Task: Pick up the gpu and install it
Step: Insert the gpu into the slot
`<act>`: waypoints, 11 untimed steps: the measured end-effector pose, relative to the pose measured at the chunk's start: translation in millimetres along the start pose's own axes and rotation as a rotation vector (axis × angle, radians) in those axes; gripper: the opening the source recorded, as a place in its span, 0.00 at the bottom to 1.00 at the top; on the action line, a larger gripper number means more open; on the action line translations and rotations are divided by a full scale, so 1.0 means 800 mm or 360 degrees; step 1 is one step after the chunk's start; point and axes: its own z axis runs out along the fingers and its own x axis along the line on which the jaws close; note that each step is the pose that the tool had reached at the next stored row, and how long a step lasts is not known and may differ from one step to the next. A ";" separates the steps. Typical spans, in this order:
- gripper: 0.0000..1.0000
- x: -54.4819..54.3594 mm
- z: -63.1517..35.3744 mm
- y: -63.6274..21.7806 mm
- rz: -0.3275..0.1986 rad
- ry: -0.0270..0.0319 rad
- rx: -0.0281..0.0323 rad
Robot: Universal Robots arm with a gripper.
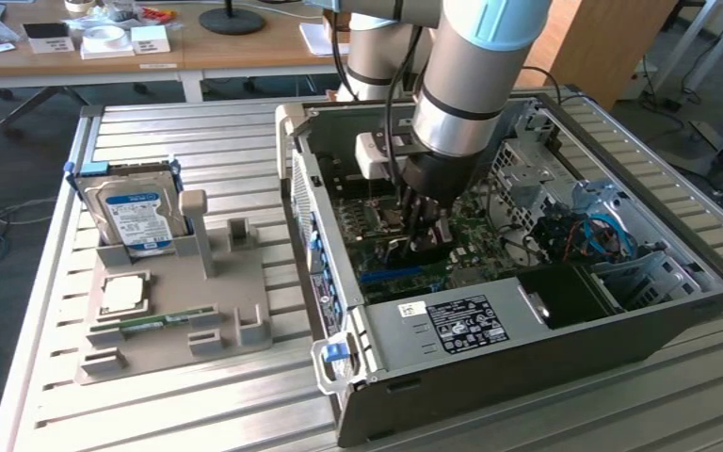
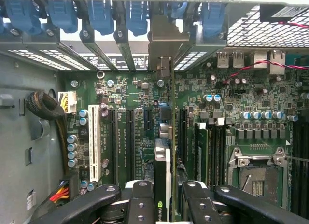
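The counter (image 1: pixel 185 132) carries two containers: an open computer case (image 1: pixel 563 330) and, on the exterior view's left, a grey holder tray (image 1: pixel 173 311). The case lies on its side with the panel off, which exposes the motherboard (image 2: pixel 130 89) from above and lets the robot arm (image 1: pixel 474 85) reach straight down into it. The end effector (image 1: pixel 418 231) is inside the case, just above the board. It is clenched on the graphics card (image 2: pixel 163 166), with one finger (image 2: pixel 142 200) on each flat face. The card is held edge-on and square to the board, so that its lower edge can meet a slot lengthwise; it appears lined up with the row of black expansion slots (image 2: pixel 129 142), beside the white slot (image 2: pixel 94 142). Whether its edge already touches a slot cannot be told. Its metal end bracket points at the rear slot openings under the blue latches (image 2: pixel 96 14). The case also holds a bare processor socket (image 2: pixel 256 171). The tray keeps its parts in shaped pockets for a repeatable pickup: a hard drive (image 1: pixel 136 212) standing upright, a processor chip (image 1: pixel 123 294) lying flat, and a memory stick (image 1: pixel 154 323) lying in a groove.
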 end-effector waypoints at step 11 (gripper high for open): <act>0.26 0.000 0.004 0.000 0.0000 -0.00009 0.00004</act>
